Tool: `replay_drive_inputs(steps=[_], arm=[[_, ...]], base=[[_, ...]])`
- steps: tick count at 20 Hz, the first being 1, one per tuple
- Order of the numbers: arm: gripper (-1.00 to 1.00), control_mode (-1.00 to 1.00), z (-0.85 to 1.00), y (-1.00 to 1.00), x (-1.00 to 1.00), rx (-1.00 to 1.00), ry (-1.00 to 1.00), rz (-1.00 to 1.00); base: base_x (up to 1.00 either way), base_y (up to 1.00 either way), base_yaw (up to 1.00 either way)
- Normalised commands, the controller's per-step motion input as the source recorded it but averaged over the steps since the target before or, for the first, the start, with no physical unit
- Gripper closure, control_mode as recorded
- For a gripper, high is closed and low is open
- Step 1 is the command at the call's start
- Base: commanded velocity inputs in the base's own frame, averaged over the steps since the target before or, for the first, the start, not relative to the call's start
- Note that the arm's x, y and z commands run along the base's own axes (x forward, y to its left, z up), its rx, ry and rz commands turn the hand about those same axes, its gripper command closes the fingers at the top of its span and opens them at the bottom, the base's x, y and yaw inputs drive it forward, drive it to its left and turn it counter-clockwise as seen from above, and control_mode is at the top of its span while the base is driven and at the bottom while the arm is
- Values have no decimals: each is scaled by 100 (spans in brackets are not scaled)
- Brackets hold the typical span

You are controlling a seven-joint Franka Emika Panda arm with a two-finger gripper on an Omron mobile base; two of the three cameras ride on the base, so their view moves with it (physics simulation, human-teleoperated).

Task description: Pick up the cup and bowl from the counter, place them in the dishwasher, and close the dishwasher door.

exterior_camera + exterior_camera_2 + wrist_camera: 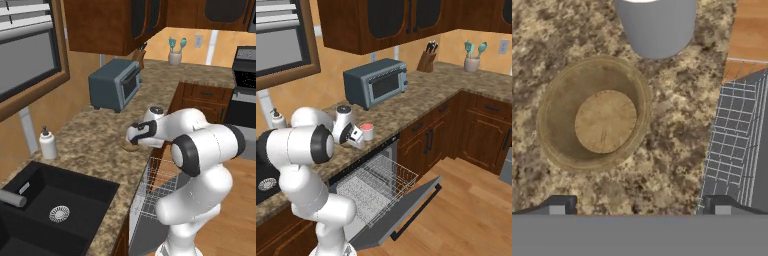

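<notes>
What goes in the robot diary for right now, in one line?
gripper: open, above counter | shallow tan-brown round bowl: on speckled granite counter, ungrasped | white cup: beside bowl | dishwasher door: open

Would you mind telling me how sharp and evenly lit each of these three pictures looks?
Left base view: flat, even light, soft focus, faint shading in the sink. Right base view: same even light, no glare on the dishwasher door. Hand view: the bowl and cup look slightly blurred, with no clear shadow beside them on the counter.
</notes>
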Motion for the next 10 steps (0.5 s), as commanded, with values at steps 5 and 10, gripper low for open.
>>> replay_drive_inputs(steps=[5,10], arm=[[-100,-100,-32,4,34,0,2,0],[-100,-100,-8,1,39,0,0,0]], base=[[0,0,0],[0,0,0]])
